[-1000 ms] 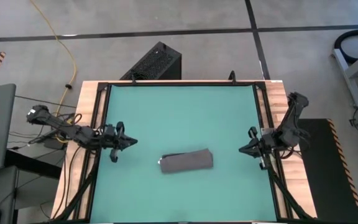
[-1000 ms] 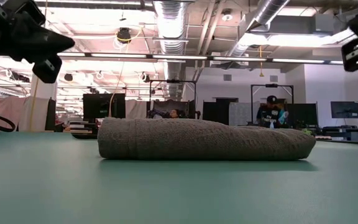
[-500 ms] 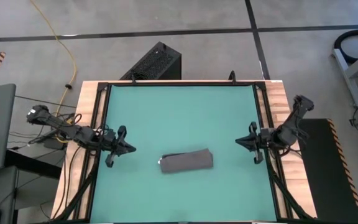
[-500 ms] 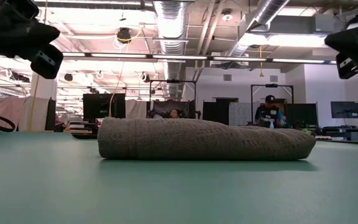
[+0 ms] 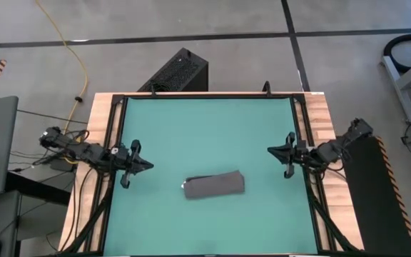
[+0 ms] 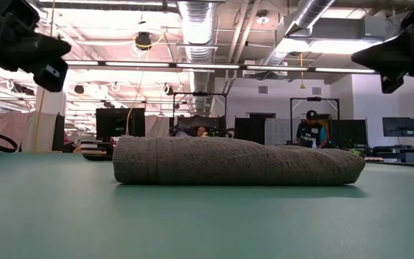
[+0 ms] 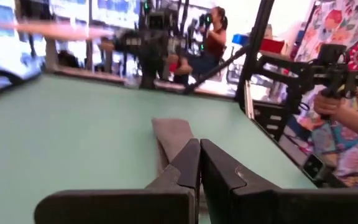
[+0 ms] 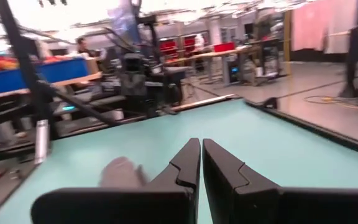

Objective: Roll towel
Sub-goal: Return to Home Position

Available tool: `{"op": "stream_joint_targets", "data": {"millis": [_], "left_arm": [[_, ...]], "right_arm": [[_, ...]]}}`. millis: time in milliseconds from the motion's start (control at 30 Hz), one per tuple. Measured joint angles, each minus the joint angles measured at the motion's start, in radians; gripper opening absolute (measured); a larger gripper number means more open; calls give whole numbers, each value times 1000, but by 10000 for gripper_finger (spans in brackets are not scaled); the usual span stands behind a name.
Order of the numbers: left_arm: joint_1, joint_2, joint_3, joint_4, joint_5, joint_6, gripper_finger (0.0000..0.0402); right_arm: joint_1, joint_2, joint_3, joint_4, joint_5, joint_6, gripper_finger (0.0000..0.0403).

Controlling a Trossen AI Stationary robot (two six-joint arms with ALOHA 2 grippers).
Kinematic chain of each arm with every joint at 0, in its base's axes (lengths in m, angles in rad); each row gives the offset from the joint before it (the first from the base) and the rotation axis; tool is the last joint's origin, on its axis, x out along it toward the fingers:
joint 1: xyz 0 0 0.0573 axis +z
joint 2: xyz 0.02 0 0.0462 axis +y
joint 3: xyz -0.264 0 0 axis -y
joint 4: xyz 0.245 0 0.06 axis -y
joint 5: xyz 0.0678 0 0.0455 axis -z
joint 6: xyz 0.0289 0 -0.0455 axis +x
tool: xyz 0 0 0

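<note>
At opposite sides of the desk (image 5: pixel 318 114), with left jaws closed on nothing and right jaws slightly open and empty, well apart from the rolled towel (image 5: pixel 214 185) lying on the green mat (image 5: pixel 205 128); seemingly homing, calling only for retreat.

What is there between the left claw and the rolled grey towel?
Nothing but bare green mat: in the high view the left gripper hangs near the mat's left edge, apart from the towel.

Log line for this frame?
towel: rolled, on mat | left end effector: shut, empty, left edge | right end effector: slightly open, empty, right edge
</note>
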Motion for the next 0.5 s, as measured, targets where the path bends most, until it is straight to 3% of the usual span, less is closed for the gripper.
{"op": "stream_joint_targets", "data": {"millis": [167,433,500], "left_arm": [[1,-14,23,-26,-56,85,0],[1,-15,26,-60,-148,81,0],[1,-15,26,-55,-123,81,0]], "right_arm": [[-103,-1,0,8,-69,-46,45],[-254,15,0,-11,-109,-75,45],[-289,19,0,-10,-210,-115,45]]}}
